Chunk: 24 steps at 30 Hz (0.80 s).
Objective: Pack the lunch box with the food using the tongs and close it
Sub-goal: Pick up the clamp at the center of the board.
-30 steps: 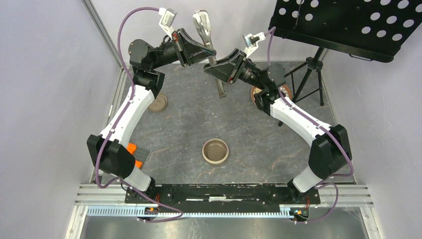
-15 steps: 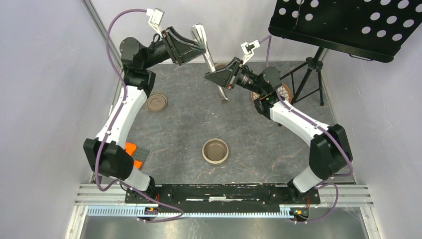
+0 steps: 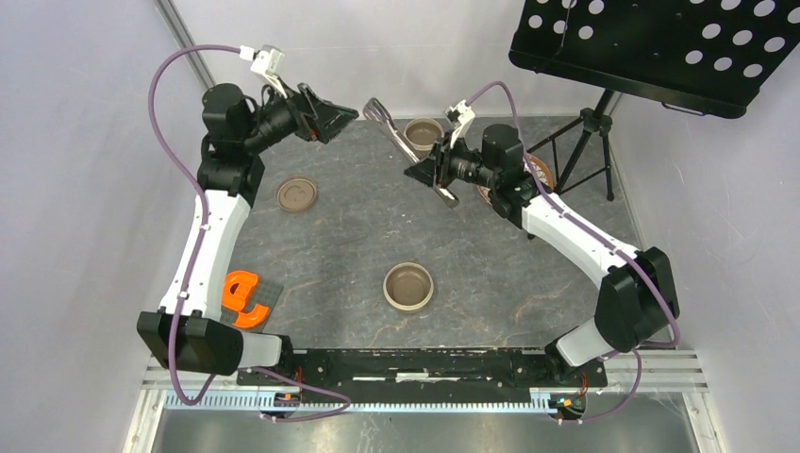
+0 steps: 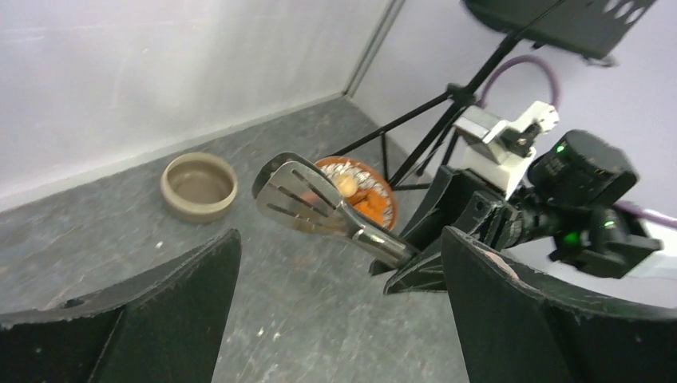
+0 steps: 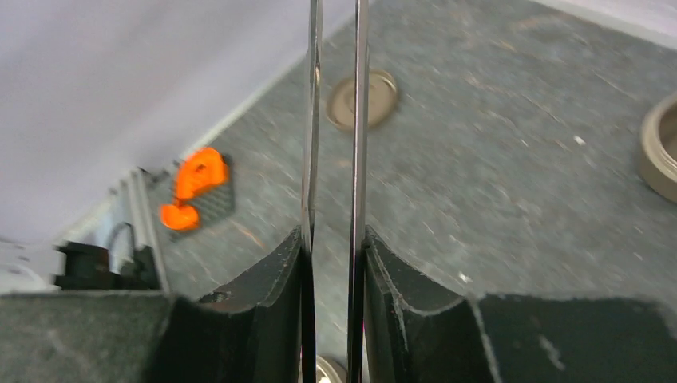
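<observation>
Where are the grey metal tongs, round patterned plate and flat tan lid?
grey metal tongs [image 4: 297, 199]: left wrist view, slotted head.
round patterned plate [image 4: 388, 203]: left wrist view, right rim.
flat tan lid [image 3: 297, 194]: top view, centre.

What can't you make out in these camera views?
- Orange and tan food pieces on the round patterned plate: top view, mostly under the right arm; left wrist view, partly behind the long grey metal tongs; uncountable.
- Tongs' far end: right wrist view, cut by the top edge.
- Round tan bowl: right wrist view, cut by the right edge.

right hand [image 5: 334, 259]: gripping tongs [image 5: 357, 159] (both arms pinched) | lid [image 5: 382, 100] beyond | orange piece [image 5: 192, 191] left
</observation>
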Each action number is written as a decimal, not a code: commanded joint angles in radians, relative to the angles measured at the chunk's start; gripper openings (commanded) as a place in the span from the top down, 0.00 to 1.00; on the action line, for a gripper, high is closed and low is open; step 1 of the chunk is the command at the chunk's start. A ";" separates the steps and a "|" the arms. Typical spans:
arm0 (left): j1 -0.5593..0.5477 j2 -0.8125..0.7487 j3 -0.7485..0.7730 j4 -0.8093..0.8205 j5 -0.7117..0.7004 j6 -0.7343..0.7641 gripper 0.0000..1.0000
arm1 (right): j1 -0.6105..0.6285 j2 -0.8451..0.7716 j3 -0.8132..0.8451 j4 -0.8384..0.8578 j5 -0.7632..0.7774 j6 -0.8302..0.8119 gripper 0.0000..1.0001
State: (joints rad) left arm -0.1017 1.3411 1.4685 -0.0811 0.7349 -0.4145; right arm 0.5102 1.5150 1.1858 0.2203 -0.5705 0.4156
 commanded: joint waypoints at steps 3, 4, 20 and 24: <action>0.011 -0.058 -0.057 -0.152 -0.117 0.199 0.00 | -0.011 -0.089 -0.015 -0.289 0.136 -0.353 0.64; 0.011 -0.061 -0.066 -0.151 -0.117 0.201 0.00 | -0.010 -0.098 -0.018 -0.312 0.151 -0.393 0.64; 0.011 -0.058 -0.141 -0.136 -0.115 0.180 0.00 | -0.126 -0.118 0.048 -0.666 0.370 -0.619 0.58; 0.011 -0.056 -0.146 -0.129 -0.117 0.175 0.00 | -0.151 -0.131 0.032 -0.710 0.511 -0.575 0.59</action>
State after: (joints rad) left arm -0.0956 1.3022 1.3334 -0.2379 0.6285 -0.2665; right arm 0.3771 1.4021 1.1774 -0.4332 -0.2096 -0.1730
